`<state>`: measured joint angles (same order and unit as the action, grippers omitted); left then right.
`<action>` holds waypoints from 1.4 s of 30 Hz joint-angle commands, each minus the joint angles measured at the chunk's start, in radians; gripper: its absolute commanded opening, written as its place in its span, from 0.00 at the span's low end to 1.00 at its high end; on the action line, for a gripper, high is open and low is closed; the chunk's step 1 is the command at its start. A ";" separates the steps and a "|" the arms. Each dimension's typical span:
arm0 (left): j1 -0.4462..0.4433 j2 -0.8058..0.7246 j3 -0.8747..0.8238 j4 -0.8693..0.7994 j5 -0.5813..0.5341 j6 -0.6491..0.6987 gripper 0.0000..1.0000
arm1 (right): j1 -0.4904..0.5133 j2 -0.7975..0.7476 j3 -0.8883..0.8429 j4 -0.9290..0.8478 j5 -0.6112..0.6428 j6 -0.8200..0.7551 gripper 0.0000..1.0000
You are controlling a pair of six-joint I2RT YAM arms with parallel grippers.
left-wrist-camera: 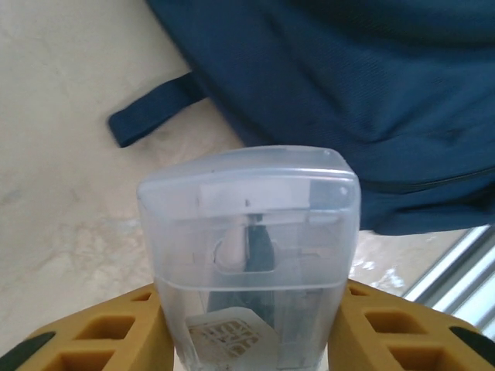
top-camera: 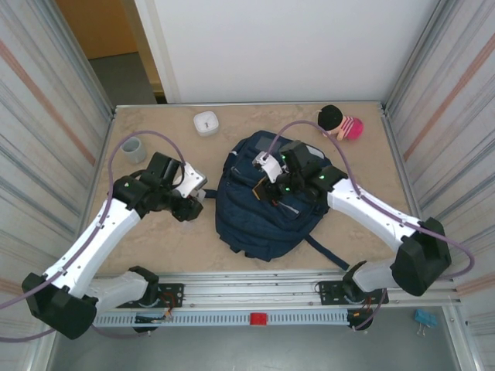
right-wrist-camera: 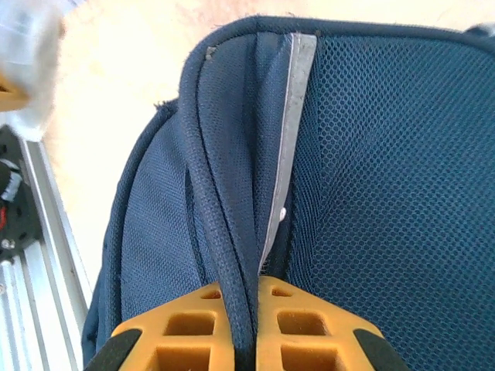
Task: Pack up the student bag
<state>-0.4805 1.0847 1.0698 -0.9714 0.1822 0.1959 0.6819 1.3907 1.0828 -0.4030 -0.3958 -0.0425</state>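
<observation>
we see a beige mottled table (top-camera: 162, 239), ribbed metal walls (top-camera: 46, 116) l/r, white panel (top-camera: 271, 46) at top. student bag (top-camera: 263, 209) mid-frame. left gripper (left-wrist-camera: 251, 332) clamps a clear box (left-wrist-camera: 247, 224); right gripper (right-wrist-camera: 246, 325) pinched tight on bag rim.

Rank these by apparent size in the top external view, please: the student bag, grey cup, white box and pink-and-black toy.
1. student bag, clearly largest.
2. pink-and-black toy.
3. white box and grey cup look alike, so unranked.
</observation>
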 commanded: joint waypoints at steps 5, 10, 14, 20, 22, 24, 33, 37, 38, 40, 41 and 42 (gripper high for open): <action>-0.020 -0.013 0.005 0.036 0.071 -0.162 0.46 | 0.045 0.082 0.101 -0.042 0.113 0.017 0.40; -0.020 -0.003 0.008 0.037 0.054 -0.172 0.45 | 0.090 0.136 0.149 -0.120 0.242 -0.020 0.53; -0.027 -0.003 0.010 0.042 0.060 -0.185 0.45 | 0.098 0.172 0.185 -0.160 0.278 -0.025 0.43; -0.033 -0.022 0.022 0.075 0.052 -0.253 0.45 | 0.086 0.118 0.209 -0.153 0.206 -0.014 0.30; -0.039 -0.036 0.017 0.103 0.055 -0.271 0.45 | 0.064 0.095 0.212 -0.146 0.155 0.007 0.22; -0.044 -0.044 0.012 0.129 0.058 -0.282 0.44 | 0.033 0.079 0.213 -0.143 0.117 0.030 0.12; -0.132 -0.032 0.022 0.317 0.044 -0.367 0.44 | -0.093 0.005 0.228 -0.114 -0.071 0.152 0.00; -0.180 -0.017 -0.008 0.535 0.061 -0.488 0.44 | -0.147 -0.024 0.221 -0.069 -0.166 0.222 0.00; -0.190 -0.011 -0.013 0.588 0.059 -0.519 0.44 | -0.154 -0.029 0.220 -0.059 -0.182 0.231 0.00; -0.216 0.009 -0.029 0.704 0.062 -0.581 0.44 | -0.161 -0.034 0.221 -0.047 -0.200 0.249 0.00; -0.228 0.020 -0.033 0.763 0.070 -0.602 0.44 | -0.162 -0.035 0.221 -0.042 -0.197 0.255 0.00; -0.240 0.035 -0.038 0.814 0.070 -0.623 0.44 | -0.163 -0.034 0.222 -0.038 -0.201 0.260 0.00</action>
<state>-0.6949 1.0927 1.0496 -0.4004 0.2367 -0.3111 0.5217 1.4109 1.2686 -0.5262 -0.5087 0.1509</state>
